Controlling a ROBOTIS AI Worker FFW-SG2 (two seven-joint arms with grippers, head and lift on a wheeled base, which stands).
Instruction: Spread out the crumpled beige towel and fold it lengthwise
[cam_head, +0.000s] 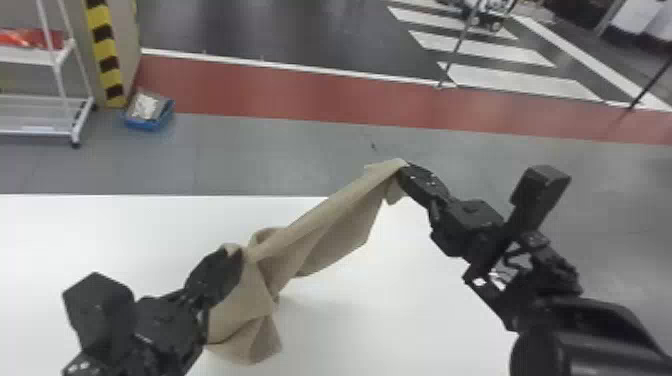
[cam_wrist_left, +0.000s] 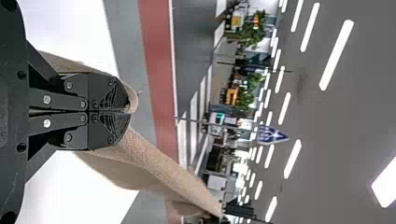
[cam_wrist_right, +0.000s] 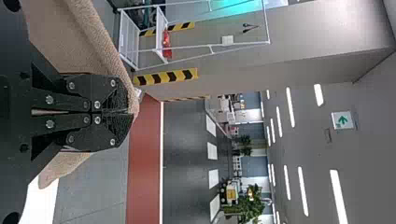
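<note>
Two grippers share the beige towel (cam_head: 320, 240), the left gripper (cam_head: 240, 254) pinching it at the near left and the right gripper (cam_head: 402, 172) pinching it at the far right, the fingers of both closed on cloth. The towel is between them, above the white desk (cam_head: 125, 225), its upper edge drawn into a slanting line from near left to far right. That slant is what the coming move seems to turn on: the left gripper is over the desk, while the right one is up by the desk's far edge. Below the line the cloth hangs in uneven folds, with most of the crumpled bulk beside and under the left gripper; whether its lowest part touches the desk, I cannot tell. Levelling the two grips and lowering the loose side first would probably suit; laid down as it is, the bunched end could fold under itself
</note>
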